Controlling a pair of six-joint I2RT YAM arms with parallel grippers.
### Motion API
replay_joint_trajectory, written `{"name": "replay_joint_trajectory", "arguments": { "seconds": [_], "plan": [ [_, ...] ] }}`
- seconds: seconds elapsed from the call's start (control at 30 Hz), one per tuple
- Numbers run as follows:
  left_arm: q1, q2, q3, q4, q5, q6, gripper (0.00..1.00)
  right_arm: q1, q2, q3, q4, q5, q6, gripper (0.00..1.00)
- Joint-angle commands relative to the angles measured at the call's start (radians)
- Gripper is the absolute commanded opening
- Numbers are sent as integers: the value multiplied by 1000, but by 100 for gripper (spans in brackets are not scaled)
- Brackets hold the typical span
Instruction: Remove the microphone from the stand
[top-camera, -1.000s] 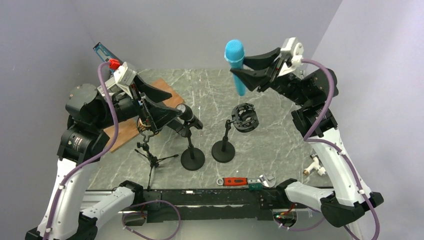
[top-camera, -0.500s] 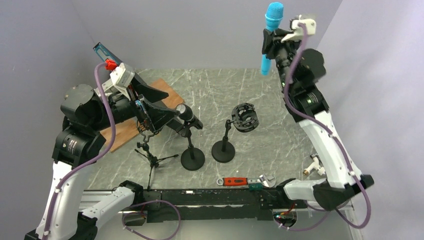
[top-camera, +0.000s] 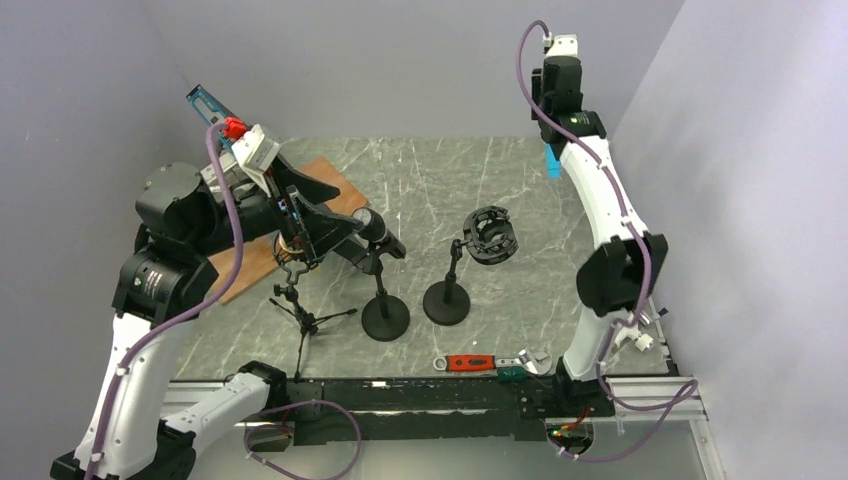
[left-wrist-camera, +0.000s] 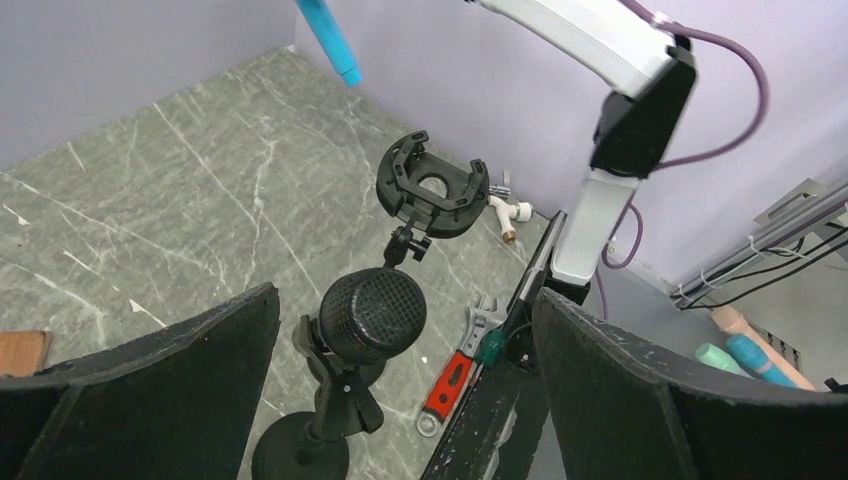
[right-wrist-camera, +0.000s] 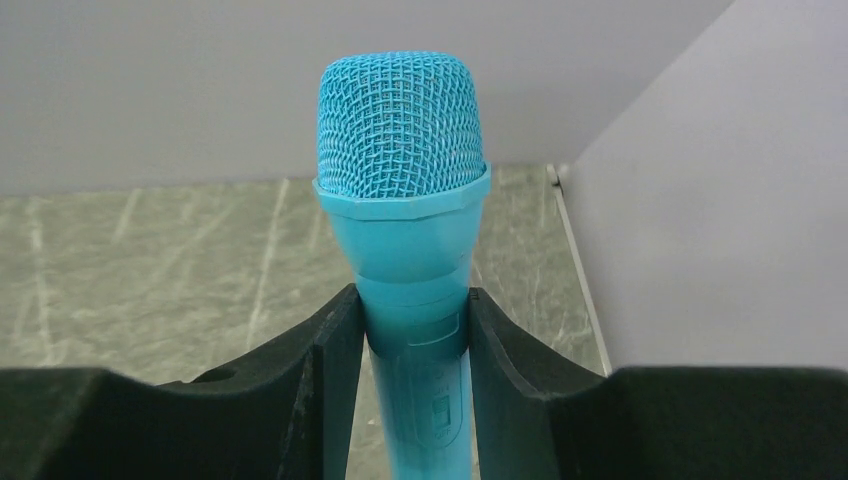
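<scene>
High over the far right corner of the surface (top-camera: 430, 180), the blue microphone (right-wrist-camera: 400, 230) hangs upright, head up and tail down, well clear of the empty shock mount (top-camera: 490, 234) on its stand. The right jaws are closed partway onto its handle just under the head collar, gripping it from both sides. A black microphone (left-wrist-camera: 372, 316) sits clipped in the neighbouring stand (top-camera: 385, 320), tilted, its head aimed at the left arm (top-camera: 190, 215), the nearer one. Its long axis runs away down the gap between the left jaws. Those are spread fully wide, holding nothing, a clear gap on each side of the head.
</scene>
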Motion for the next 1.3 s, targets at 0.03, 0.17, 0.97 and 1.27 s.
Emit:
{"name": "replay_joint_trajectory", "arguments": {
  "seconds": [0.03, 0.17, 0.97, 1.27],
  "plan": [
    [-3, 31, 2, 29, 8, 30, 99, -52, 232, 253, -240, -83, 78, 0],
    [-4, 74, 1, 46, 16, 38, 99, -56, 458, 452, -340, -84, 61, 0],
    [-4, 98, -25, 273, 57, -17, 99, -84, 786, 503, -242, -195, 150, 13],
    [-90, 147, 81, 125, -70, 55, 99, -84, 792, 489, -246, -240, 138, 55]
  ]
}}
